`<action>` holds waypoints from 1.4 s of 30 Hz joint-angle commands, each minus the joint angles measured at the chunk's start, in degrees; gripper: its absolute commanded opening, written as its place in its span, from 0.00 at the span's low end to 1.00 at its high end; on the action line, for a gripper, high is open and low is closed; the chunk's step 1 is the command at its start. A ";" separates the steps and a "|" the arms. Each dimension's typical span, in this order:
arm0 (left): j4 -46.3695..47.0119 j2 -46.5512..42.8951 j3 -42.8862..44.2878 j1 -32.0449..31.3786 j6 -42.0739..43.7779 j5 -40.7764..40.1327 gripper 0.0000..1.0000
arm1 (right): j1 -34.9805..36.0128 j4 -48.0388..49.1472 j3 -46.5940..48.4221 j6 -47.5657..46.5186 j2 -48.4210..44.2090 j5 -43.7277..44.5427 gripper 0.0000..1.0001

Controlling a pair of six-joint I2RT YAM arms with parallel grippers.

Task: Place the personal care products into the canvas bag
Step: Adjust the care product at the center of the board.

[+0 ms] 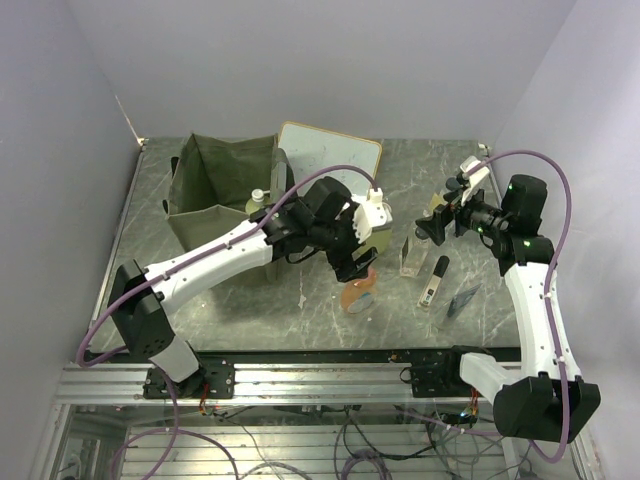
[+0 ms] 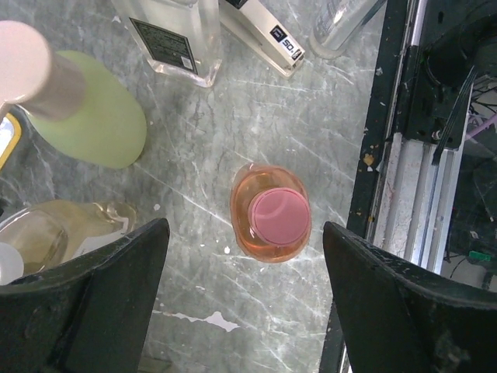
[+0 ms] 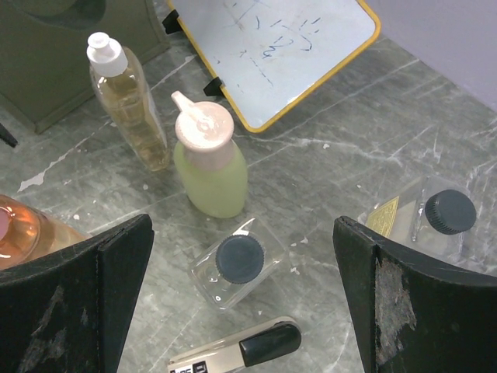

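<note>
Your left pincer (image 2: 244, 241) is spread wide right over the pink-capped orange bottle (image 2: 272, 216), which stands between the fingers touching neither, with the canvas bag (image 1: 215, 185) off to its left. Right pincer (image 3: 241, 233) is wide open too and holding nothing, one black-capped clear bottle (image 3: 238, 263) under the gap and the other (image 3: 446, 211) just past one finger. Heads up, the green bottle (image 2: 93, 116) is blurry in the left wrist view, and the white tube (image 3: 237, 351) is cut off at the right wrist view's bottom edge.
</note>
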 commanded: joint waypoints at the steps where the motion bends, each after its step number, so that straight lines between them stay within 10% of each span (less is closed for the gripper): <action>1: 3.89 0.00 0.03 -1.08 -1.87 -0.95 0.91 | -0.41 1.48 -1.17 -0.13 0.13 -1.09 1.00; 23: -0.47 -0.74 10.38 10.80 9.41 -4.51 0.93 | -0.44 0.40 -1.37 -0.90 0.11 -1.80 1.00; 42: -19.45 18.69 25.71 15.75 32.87 2.59 0.95 | -0.31 0.15 -1.62 -1.58 -0.02 -1.85 1.00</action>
